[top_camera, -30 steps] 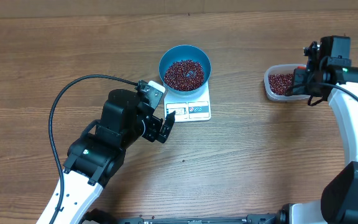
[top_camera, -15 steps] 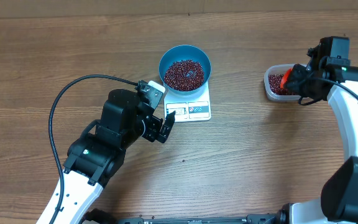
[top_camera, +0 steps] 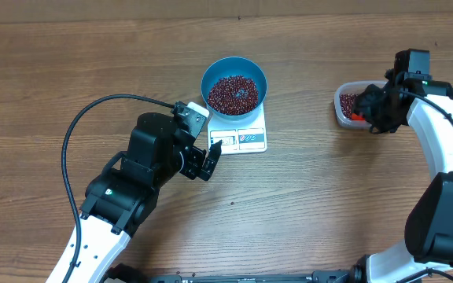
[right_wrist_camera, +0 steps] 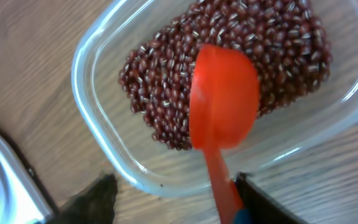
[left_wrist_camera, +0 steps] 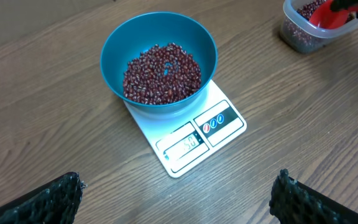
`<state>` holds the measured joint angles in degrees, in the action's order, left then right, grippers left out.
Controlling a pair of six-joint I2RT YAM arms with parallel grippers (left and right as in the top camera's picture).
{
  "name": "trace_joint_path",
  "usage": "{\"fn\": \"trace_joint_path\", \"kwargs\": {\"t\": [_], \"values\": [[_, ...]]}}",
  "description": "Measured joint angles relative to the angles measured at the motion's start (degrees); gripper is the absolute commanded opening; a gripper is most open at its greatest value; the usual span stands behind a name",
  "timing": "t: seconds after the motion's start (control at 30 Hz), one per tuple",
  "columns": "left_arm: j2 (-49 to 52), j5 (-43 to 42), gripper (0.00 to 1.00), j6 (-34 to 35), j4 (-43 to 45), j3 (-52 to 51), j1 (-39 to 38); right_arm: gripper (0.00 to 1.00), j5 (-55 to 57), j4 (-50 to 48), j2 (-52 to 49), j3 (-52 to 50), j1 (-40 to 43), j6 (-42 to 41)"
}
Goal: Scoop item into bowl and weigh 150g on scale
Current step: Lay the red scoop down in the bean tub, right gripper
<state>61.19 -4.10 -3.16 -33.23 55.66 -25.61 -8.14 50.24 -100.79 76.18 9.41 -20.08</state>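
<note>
The blue bowl (top_camera: pixel 206 82) (left_wrist_camera: pixel 113 61) stands on the white scale (top_camera: pixel 244 137) (left_wrist_camera: pixel 199 133) and holds a heap of dark red beans (top_camera: pixel 233 93) (left_wrist_camera: pixel 161 71). My left gripper (top_camera: pixel 211 157) (left_wrist_camera: pixel 179 200) hovers wide open just in front of the scale, nothing between its fingers. More beans (right_wrist_camera: pixel 166 99) fill the clear tub (top_camera: pixel 341 115) (right_wrist_camera: pixel 97 118) at the right. The orange-red scoop (right_wrist_camera: pixel 224 102) (top_camera: pixel 356 117) lies face down on them, its handle over the tub's rim. My right gripper (top_camera: pixel 370 110) (right_wrist_camera: pixel 173 186) is open around the handle, which leans on the right finger only.
A black cable (top_camera: pixel 93 110) loops over the table left of my left arm. The tub with the scoop shows at the top right of the left wrist view (left_wrist_camera: pixel 297 34). Bare wooden table (top_camera: pixel 313 181) lies between the scale and the tub.
My right gripper has opened and let go of the scoop, which has dropped onto the beans in the tub. The left arm, bowl and scale have not moved.
</note>
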Motion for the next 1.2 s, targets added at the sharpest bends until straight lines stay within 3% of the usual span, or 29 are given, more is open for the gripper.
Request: {"fn": "trace_joint_path", "kwargs": {"t": [0.17,0.3,0.57,0.87,1.2], "values": [[0.0,0.0,1.0,0.0,0.0,0.0,0.0,0.87,0.0,1.6,0.0,0.0,0.1,1.9],[0.0,0.0,1.0,0.0,0.0,0.0,0.0,0.94,0.8,3.3,0.0,0.0,0.3,4.4],[0.0,0.0,0.99,0.0,0.0,0.0,0.0,1.0,7.6,7.5,0.8,1.9,0.3,10.0],[0.0,0.0,1.0,0.0,0.0,0.0,0.0,1.0,9.4,12.1,11.1,3.3,0.3,18.6],[0.0,0.0,1.0,0.0,0.0,0.0,0.0,1.0,9.8,15.3,16.7,3.4,0.3,21.4]]}}
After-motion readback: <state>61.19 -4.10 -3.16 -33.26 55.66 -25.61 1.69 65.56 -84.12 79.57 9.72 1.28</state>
